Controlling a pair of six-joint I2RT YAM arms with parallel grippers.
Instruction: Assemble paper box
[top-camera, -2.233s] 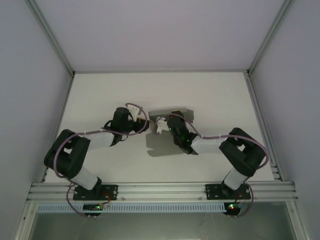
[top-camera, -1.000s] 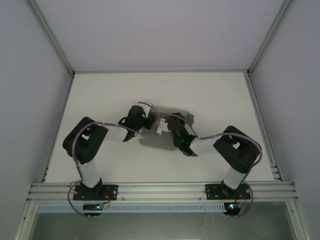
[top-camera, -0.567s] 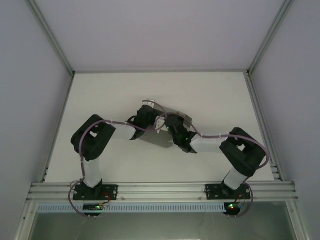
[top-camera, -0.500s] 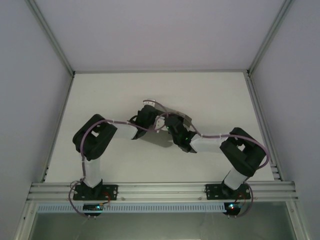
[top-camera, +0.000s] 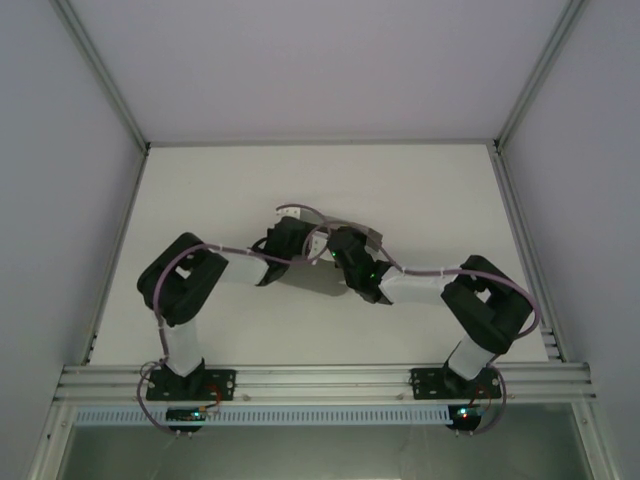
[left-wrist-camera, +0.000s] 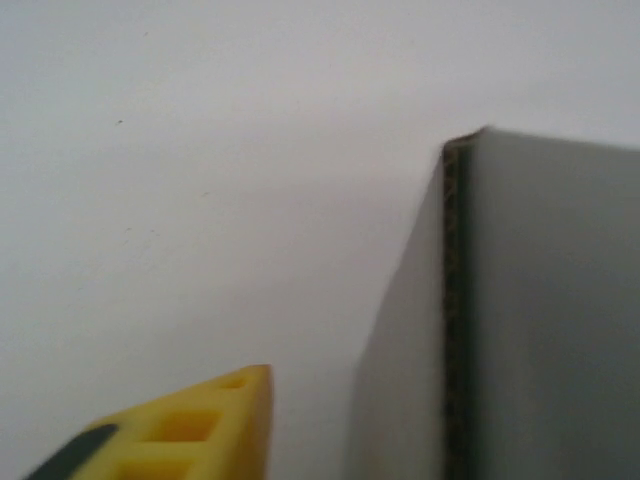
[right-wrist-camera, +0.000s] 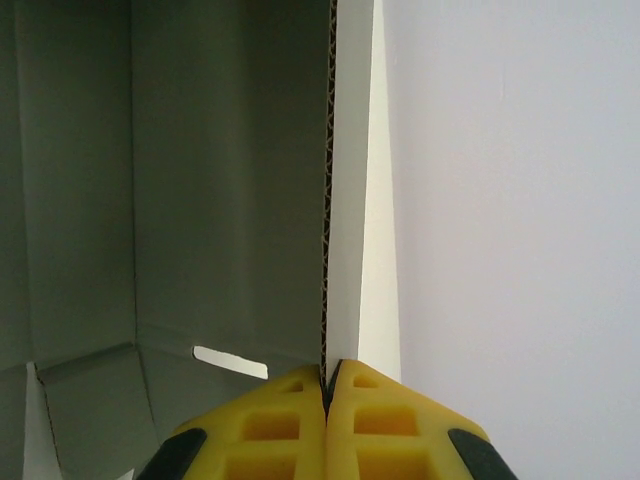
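The grey paper box (top-camera: 365, 234) sits mid-table, mostly hidden under both wrists. My right gripper (top-camera: 333, 247) is shut on the box: in the right wrist view its yellow fingertips (right-wrist-camera: 326, 378) pinch the corrugated edge of an upright wall, with the grey inside (right-wrist-camera: 220, 180) and a slot (right-wrist-camera: 230, 360) to the left. My left gripper (top-camera: 308, 243) is at the box's left side. In the left wrist view one yellow finger (left-wrist-camera: 215, 425) shows at the lower left, apart from an upright grey panel (left-wrist-camera: 550, 320); the other finger is hidden.
The white table (top-camera: 200, 190) stretches free to the left, right and back of the box. Grey enclosure walls and aluminium posts (top-camera: 110, 90) bound it, and a frame rail (top-camera: 320, 380) runs along the near edge by the arm bases.
My left gripper, already beside the box, has turned there. The right gripper has kept its hold and the box has been turned clockwise, showing less grey surface.
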